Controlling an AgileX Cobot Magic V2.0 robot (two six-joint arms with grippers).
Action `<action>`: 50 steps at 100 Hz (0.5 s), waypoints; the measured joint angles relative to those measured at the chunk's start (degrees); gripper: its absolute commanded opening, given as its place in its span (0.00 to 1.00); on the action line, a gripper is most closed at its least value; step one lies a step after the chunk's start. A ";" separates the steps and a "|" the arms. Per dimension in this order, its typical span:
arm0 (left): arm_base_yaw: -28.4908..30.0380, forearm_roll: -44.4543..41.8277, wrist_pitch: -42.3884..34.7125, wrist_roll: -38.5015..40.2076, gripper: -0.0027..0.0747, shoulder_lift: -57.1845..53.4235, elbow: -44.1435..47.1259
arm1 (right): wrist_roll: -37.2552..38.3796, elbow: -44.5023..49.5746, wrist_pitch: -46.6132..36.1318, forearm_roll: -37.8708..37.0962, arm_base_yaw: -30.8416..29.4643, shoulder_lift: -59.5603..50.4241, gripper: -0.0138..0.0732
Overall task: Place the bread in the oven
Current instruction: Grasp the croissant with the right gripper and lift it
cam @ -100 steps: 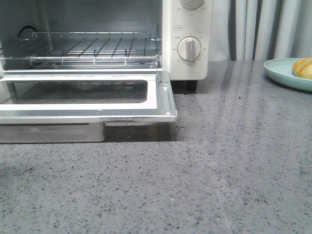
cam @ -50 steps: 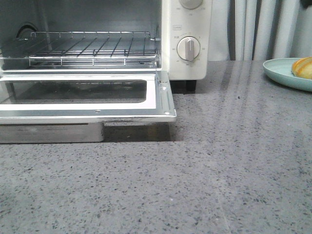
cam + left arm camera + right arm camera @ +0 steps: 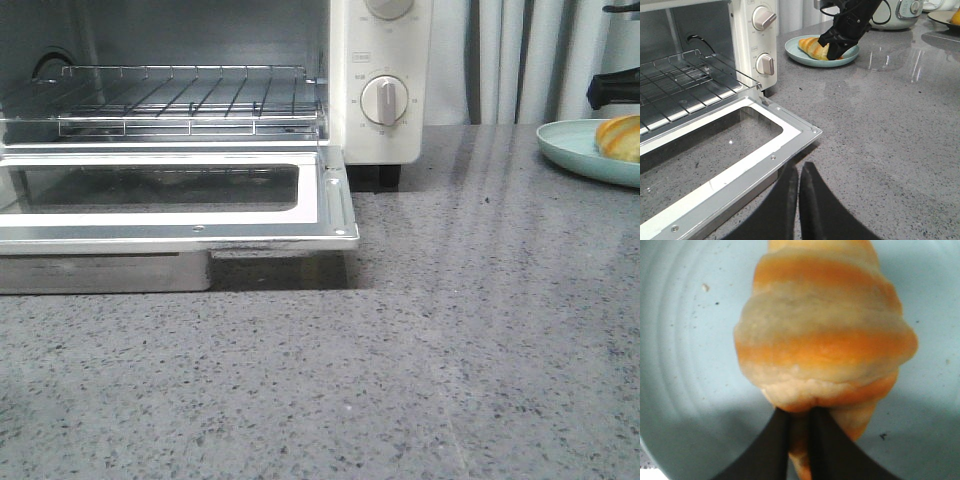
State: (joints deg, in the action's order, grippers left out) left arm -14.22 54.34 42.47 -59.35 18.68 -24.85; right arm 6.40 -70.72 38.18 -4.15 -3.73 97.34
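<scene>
My right jaws (image 3: 799, 440), nearly pressed together, touch the bread (image 3: 825, 335) on its plate (image 3: 685, 340). Looks soft, light, squashable; I'd pinch its fat middle gently. Left jaws (image 3: 799, 187) pressed together too.

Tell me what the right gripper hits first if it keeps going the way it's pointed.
The bread: the right gripper points straight at it on the light blue plate, fingertips already at its near edge. Contact can't be confirmed; depth is unclear this close.
</scene>
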 measured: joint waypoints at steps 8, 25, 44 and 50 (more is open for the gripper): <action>0.00 0.00 -0.16 0.00 0.01 0.00 0.00 | 0.13 0.00 -0.66 0.07 -0.03 0.00 0.09; 0.00 0.00 -0.28 0.00 0.01 0.00 0.00 | 0.26 0.92 -5.21 0.18 0.80 -4.35 0.09; 0.00 0.00 -1.81 0.00 0.01 0.00 0.00 | -1.92 1.08 -18.46 -0.73 9.47 -21.33 0.09; 0.00 0.00 -2.25 0.00 0.01 0.00 0.00 | -2.18 0.87 -22.71 -1.38 14.54 -26.19 0.09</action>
State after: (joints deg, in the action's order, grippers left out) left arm -14.22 54.34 40.22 -59.35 18.68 -24.85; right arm 4.22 -69.85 15.47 -5.53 10.81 71.16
